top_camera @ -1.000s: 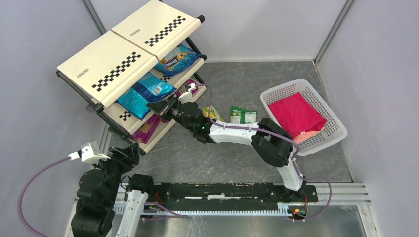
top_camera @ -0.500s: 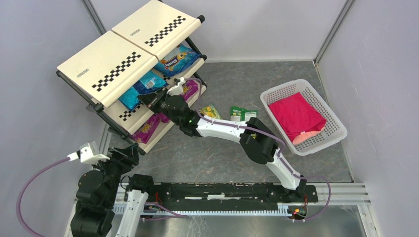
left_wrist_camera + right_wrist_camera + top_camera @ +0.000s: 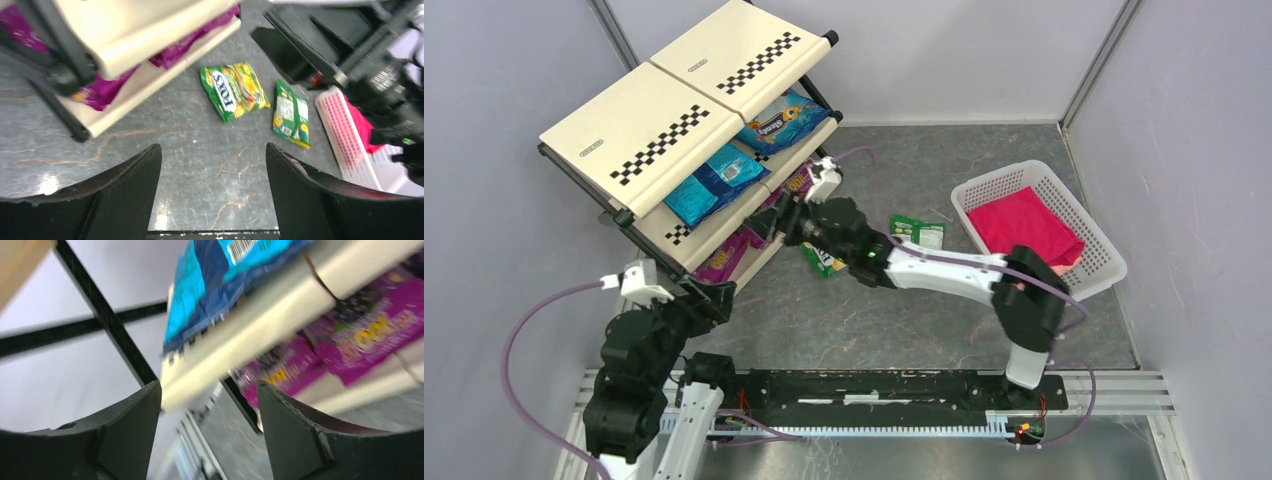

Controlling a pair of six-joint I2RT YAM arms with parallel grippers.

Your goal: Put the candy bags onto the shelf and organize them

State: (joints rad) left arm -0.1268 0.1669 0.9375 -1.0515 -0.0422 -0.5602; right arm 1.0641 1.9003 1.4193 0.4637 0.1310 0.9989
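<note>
The shelf (image 3: 639, 135) stands at the back left. On its middle tier lie two blue candy bags (image 3: 716, 184) (image 3: 781, 121), and purple ones (image 3: 724, 262) lie on the bottom tier. Two green bags (image 3: 824, 260) (image 3: 919, 233) lie on the floor, the nearer one partly under my right arm. My right gripper (image 3: 769, 222) is open and empty just off the shelf's front edge. In its wrist view the blue bag (image 3: 220, 280) rests above a purple bag (image 3: 370, 340). Open and empty, my left gripper (image 3: 716, 298) hovers by the shelf's near corner, facing the green bags (image 3: 234, 90) (image 3: 291, 114).
A white lattice basket (image 3: 1096, 228) with a folded pink-red cloth (image 3: 1024, 232) stands at the right. Grey walls close in the table on three sides. The shelf's black frame leg (image 3: 60, 107) is close to my left gripper.
My right gripper pushed the blue bag onto the middle tier, let go and pulled back to the right, now open. My left arm swung forward toward the shelf's near corner and opened wider.
</note>
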